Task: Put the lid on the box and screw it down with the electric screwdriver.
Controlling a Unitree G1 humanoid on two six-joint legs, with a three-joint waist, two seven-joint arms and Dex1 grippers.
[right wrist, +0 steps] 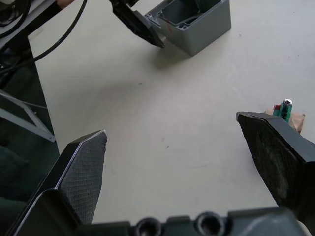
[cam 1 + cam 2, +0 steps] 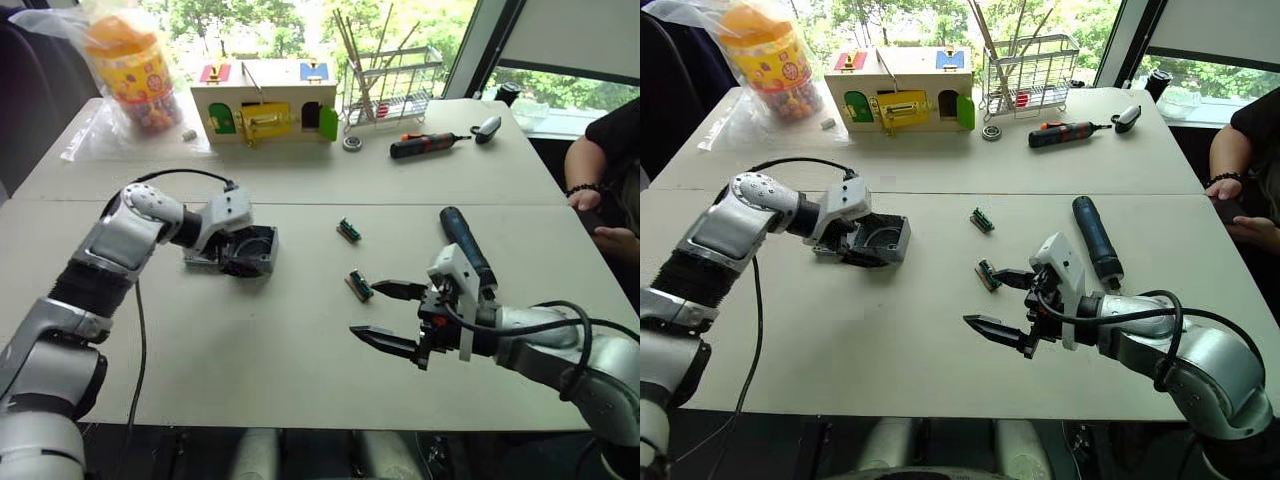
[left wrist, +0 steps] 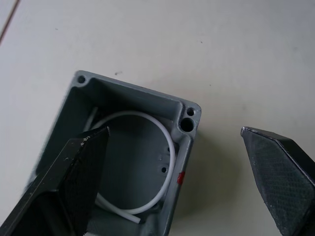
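The grey box (image 2: 255,250) sits open-topped on the table's left half, with a white ring inside and a small red mark (image 3: 181,177) on one wall. My left gripper (image 3: 174,132) is open and straddles that wall, one finger inside the box and the other outside. A flat grey edge, likely the lid (image 2: 197,261), pokes out under my left wrist beside the box. Right of centre lies the dark blue electric screwdriver (image 2: 465,245), just behind my right wrist. My right gripper (image 2: 366,311) hangs open and empty above the table, pointing toward the box.
Two small green connectors (image 2: 348,230) (image 2: 359,285) lie mid-table, one close to my right fingertips. At the back stand a wooden toy house (image 2: 265,105), a wire rack (image 2: 390,85), a snack jar (image 2: 130,70) and a red-and-black screwdriver (image 2: 425,145). A person's arm (image 2: 600,190) rests at the right edge.
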